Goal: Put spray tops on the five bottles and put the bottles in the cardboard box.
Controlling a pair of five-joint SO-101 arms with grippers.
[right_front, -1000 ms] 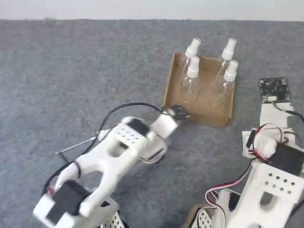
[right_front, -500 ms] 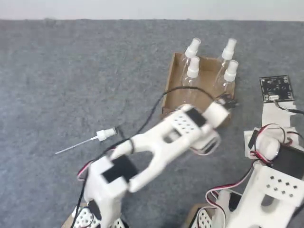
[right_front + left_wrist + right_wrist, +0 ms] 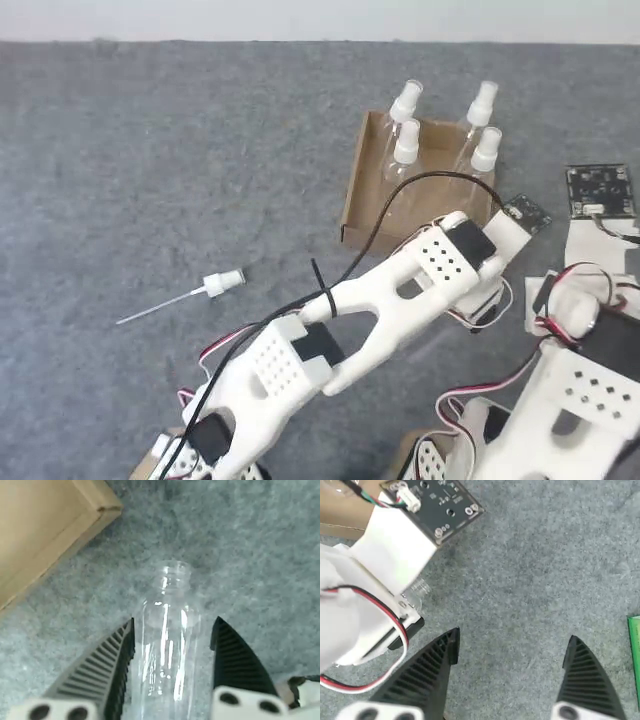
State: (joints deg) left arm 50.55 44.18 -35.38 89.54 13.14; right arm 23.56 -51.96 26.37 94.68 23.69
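An uncapped clear bottle (image 3: 167, 645) lies on the grey carpet beside the cardboard box (image 3: 45, 530). My left gripper (image 3: 174, 621) is open, one finger on each side of the bottle with small gaps. In the high view the left arm (image 3: 420, 285) stretches to the front right corner of the box (image 3: 352, 205) and hides the bottle. Four bottles with white spray tops (image 3: 405, 145) stand in the box. A loose spray top (image 3: 222, 283) with its thin tube lies on the carpet to the left. My right gripper (image 3: 513, 636) is open over bare carpet, close to the bottle's mouth (image 3: 420, 587).
The left arm's wrist camera board (image 3: 432, 502) and its wires sit close in front of my right gripper. The right arm's base and body (image 3: 585, 390) fill the lower right corner. A green edge (image 3: 635, 650) shows at one side of the right wrist view.
The left arm has swung right, from the box's front left corner to its front right corner. The right arm's camera board has shifted slightly right.
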